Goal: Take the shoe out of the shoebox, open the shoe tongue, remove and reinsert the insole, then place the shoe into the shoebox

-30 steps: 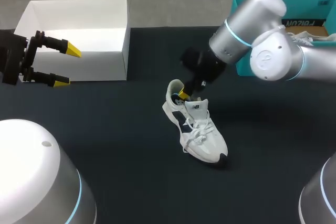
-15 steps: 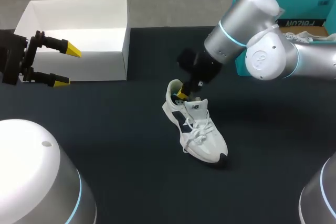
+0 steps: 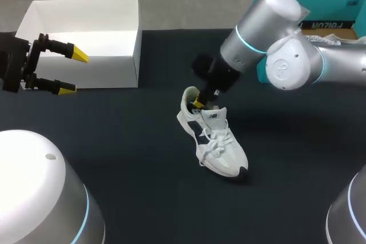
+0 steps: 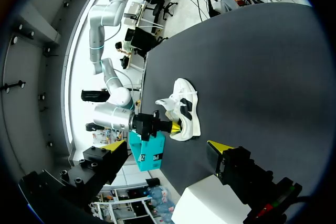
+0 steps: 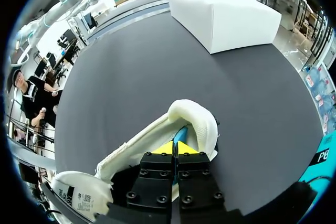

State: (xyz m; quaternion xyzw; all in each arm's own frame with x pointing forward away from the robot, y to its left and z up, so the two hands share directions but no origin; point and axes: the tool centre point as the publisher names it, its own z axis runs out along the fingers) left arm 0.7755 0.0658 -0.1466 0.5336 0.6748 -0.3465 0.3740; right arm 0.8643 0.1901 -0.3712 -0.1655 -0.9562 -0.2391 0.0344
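Right gripper (image 5: pixel 175 148) pinches the blue insole (image 5: pixel 180 134) inside the white shoe (image 3: pixel 224 151); dark side panels, white laces.

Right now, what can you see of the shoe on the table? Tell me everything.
The shoe is a white sneaker with dark side panels, white laces and a dark toe edge. It stands upright on its sole on the dark table, heel toward the far side, toe toward the robot. Its tongue stands up. The right gripper is in the heel opening, fingers closed together, with a blue sliver, possibly the insole, at their tips.
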